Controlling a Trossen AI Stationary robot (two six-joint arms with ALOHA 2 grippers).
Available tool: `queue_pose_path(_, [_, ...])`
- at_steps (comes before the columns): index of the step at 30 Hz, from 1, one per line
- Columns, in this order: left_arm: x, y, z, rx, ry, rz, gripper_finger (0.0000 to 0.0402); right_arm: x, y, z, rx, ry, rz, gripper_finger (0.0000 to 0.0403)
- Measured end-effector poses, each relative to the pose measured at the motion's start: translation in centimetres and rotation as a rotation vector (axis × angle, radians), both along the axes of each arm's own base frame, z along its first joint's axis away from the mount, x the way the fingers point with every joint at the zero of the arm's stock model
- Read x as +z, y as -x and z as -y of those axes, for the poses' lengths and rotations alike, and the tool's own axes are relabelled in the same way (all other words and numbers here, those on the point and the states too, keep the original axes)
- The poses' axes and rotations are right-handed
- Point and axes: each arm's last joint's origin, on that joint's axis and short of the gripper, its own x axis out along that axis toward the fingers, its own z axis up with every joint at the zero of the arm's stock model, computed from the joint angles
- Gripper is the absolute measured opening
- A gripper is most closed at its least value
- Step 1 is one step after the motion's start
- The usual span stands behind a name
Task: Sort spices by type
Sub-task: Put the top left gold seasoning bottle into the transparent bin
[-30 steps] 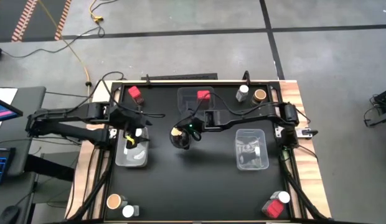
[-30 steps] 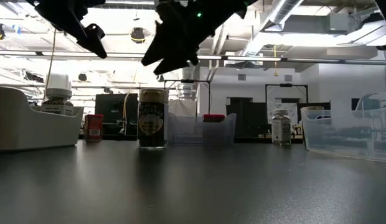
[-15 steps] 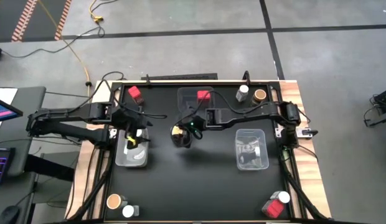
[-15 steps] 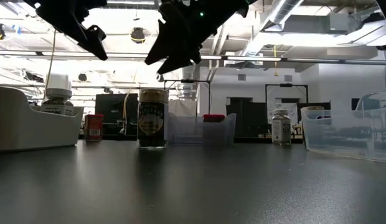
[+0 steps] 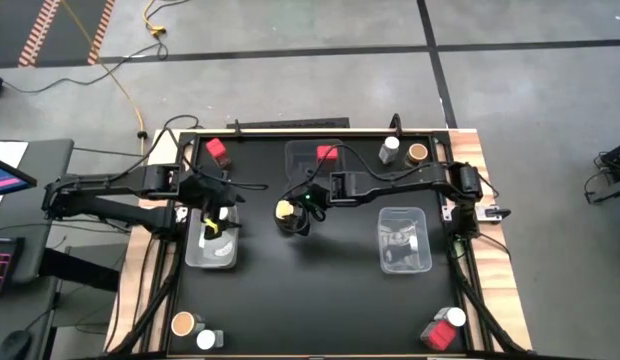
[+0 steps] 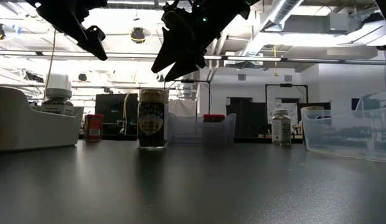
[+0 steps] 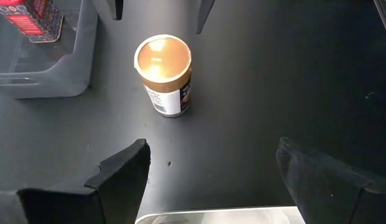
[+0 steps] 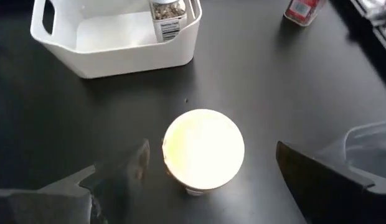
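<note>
My right claw [image 8: 205, 171] hangs spread wide above the round tan-lidded spice jar [image 5: 285, 211], which stands upright on the black table [image 5: 320, 290], at nine o'clock of the clear plastic bin [image 5: 404, 240].

Tan-lidded round jar [image 5: 284, 211]: upright, mid-surface. Red square-topped containers [image 5: 217, 150]: far edge, near corner. White-capped jars [image 5: 391, 144]: far right, near corners. One white-capped jar [image 6: 56, 94] is seated upright in a bin.
</note>
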Motion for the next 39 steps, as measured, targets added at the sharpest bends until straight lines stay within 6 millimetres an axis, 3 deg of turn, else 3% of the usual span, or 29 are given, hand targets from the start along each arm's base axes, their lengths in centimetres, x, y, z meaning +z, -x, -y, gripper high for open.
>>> queue_pose_path(9, [0.0, 0.0, 0.0, 0.006, 0.006, 0.000, 0.0333, -1.2, -0.3, 0.1, 0.116, 0.048, -0.043, 0.0382])
queue_pose_path(25, [0.0, 0.0, -0.1, 0.023, -0.012, -0.001, 0.0333, -0.4, -0.8, 1.7, 0.130, 0.019, 0.062, 0.0382])
queue_pose_path(31, [0.0, 0.0, -0.1, 0.028, -0.011, -0.003, 0.0333, -2.5, -1.5, 1.9, 0.118, -0.009, 0.031, 0.0381])
queue_pose_path(39, [-0.1, 0.1, -0.1, 0.030, -0.008, -0.012, 0.0333, -3.1, -1.9, 1.8, 0.125, -0.004, 0.026, 0.0381])
